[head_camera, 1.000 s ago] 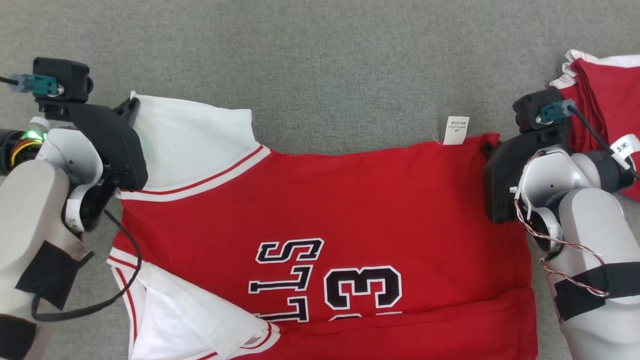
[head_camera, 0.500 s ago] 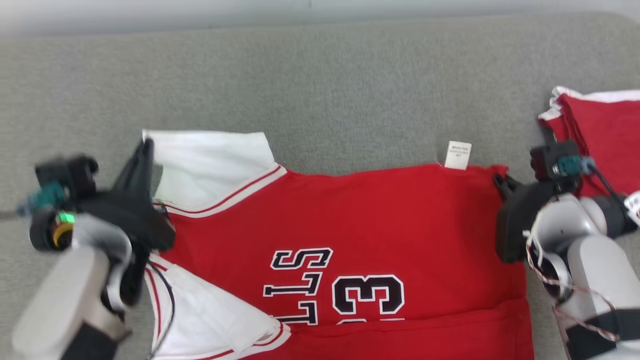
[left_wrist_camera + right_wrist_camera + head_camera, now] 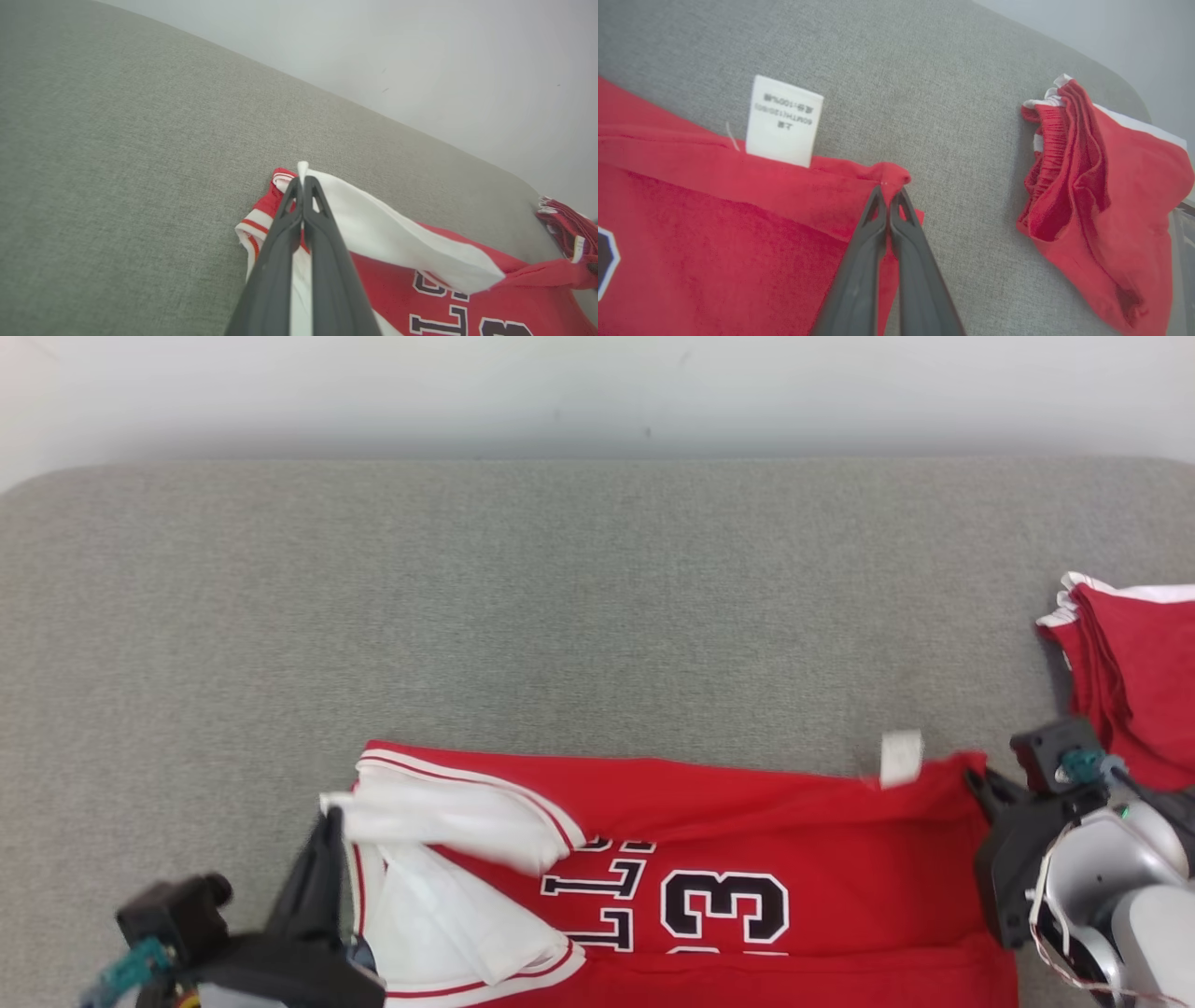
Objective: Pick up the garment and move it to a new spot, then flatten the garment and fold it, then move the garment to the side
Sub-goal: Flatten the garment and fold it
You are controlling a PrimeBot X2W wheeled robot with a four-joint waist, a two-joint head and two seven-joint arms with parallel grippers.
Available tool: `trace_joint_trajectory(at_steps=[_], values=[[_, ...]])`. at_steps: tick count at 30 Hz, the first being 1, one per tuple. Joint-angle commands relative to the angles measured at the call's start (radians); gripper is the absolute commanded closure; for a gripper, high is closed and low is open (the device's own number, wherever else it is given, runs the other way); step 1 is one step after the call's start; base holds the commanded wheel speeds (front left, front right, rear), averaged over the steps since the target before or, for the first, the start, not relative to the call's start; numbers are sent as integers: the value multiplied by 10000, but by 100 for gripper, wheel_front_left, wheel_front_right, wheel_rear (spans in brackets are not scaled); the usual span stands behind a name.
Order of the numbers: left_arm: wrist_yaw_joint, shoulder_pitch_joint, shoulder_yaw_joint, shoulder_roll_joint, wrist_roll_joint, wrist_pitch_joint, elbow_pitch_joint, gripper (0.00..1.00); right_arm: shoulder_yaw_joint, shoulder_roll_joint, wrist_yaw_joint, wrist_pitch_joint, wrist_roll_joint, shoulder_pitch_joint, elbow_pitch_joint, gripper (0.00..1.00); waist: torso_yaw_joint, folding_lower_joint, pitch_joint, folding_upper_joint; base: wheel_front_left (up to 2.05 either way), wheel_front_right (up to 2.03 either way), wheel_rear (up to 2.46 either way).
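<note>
Along the jersey (image 3: 766, 803) edge, our left pincer (image 3: 302, 181) clamps the sleeve (image 3: 397, 242), our right pincer (image 3: 888, 189) the corner (image 3: 899, 176); uneven pulling could slip either.

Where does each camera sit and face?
Head view: from the head, down at the red jersey on the grey cushion; left gripper lower left, right gripper lower right.
Left wrist view: along its fingers pinching the white sleeve.
Right wrist view: along its fingers pinching the jersey's corner.
Head and right wrist share the care label.
</note>
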State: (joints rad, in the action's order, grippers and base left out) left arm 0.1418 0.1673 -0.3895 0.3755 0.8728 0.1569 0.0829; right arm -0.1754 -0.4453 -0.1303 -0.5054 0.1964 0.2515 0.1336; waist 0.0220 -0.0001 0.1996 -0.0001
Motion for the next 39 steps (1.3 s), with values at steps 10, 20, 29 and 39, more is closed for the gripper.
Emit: trace_joint_trajectory(at_steps=[10,20,29,39], values=[[390,-1532,-74,-129,523,-161,-960,100,-611,-1185,-3,-964,760,-772,-392,100,195,1,-316,1,0,0,0],[451,-2606,-34,-103,1202,-440,-1703,100,-1522,-2412,-3,-1431,1298,-941,-919,100,280,1,-402,1,0,0,0],[391,-3256,265,19,1553,-329,-1959,100,-1311,-2657,-3,-1560,1558,-1271,-1086,100,416,1,-524,1,0,0,0],[708,-3104,-272,148,1254,-904,-1214,0,-1126,-2398,-3,-1978,1899,-1693,-1163,0,334,1,-575,1,0,0,0]])
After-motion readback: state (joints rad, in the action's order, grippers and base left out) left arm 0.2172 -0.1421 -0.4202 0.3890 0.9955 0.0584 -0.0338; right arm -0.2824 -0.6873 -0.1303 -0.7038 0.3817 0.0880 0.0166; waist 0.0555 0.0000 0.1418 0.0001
